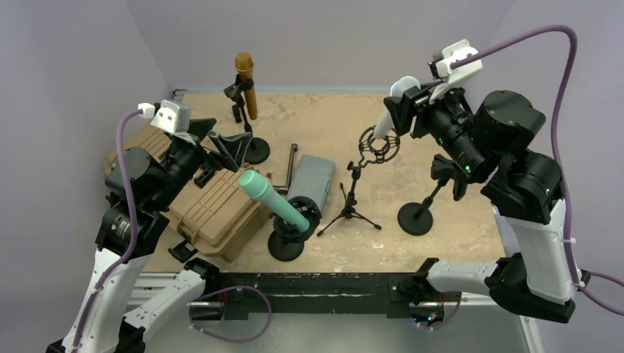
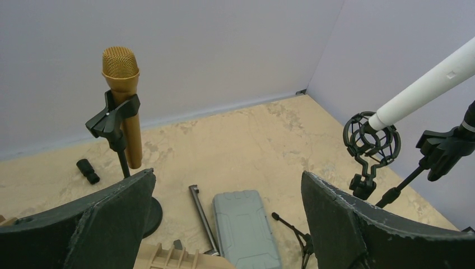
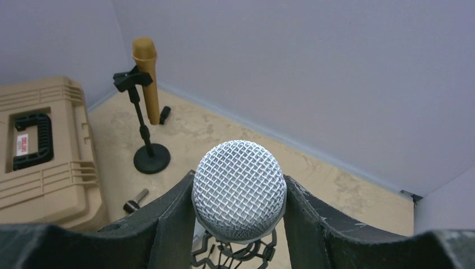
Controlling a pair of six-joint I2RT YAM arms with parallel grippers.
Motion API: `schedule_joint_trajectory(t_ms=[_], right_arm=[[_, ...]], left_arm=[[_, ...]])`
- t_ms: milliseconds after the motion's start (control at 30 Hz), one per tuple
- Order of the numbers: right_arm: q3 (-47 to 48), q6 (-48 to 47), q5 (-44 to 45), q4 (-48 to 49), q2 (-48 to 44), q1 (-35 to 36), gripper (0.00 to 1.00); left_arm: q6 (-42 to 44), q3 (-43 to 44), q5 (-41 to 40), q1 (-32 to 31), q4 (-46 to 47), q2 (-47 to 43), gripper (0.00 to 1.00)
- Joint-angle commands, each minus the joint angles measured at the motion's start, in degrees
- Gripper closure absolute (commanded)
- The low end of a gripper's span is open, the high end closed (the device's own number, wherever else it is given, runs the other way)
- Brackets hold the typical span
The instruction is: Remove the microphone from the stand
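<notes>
The top camera is looking steeply down from high on the near side, over the whole table [image 1: 316, 118]. Both wrist cameras are facing the far wall [image 2: 224, 50] and sharing the gold microphone [image 2: 124, 106]. The right one is crowding the white microphone [image 3: 239, 188].

White microphone [image 2: 425, 86] — head cut off by left-wrist view's right edge.

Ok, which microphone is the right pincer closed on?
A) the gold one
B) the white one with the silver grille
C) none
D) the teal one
B: the right pincer grips the white microphone just below its silver grille head, lower end at the shock mount.
</notes>
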Motion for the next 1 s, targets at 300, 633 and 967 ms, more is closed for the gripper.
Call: schedule_joint_trajectory(t_ms=[300, 633, 967], right_arm=[[-6.99, 0.66, 14.23, 20.52, -6.76, 0.08, 1.0], [-7.97, -3.72, 22.85, 28.5, 1.91, -8.86, 1.0], [-5.56, 12.34, -3.49, 23.44, 11.73, -36.86, 1.0]], left_arm=[[-0.47, -0.06, 0.4, 0.3, 2.48, 0.09, 0.0], [-0.65, -0.13, 0.53, 0.3, 2.64, -0.35, 0.0], [-0.87, -0.23, 0.93, 0.21, 2.83, 0.14, 0.0]])
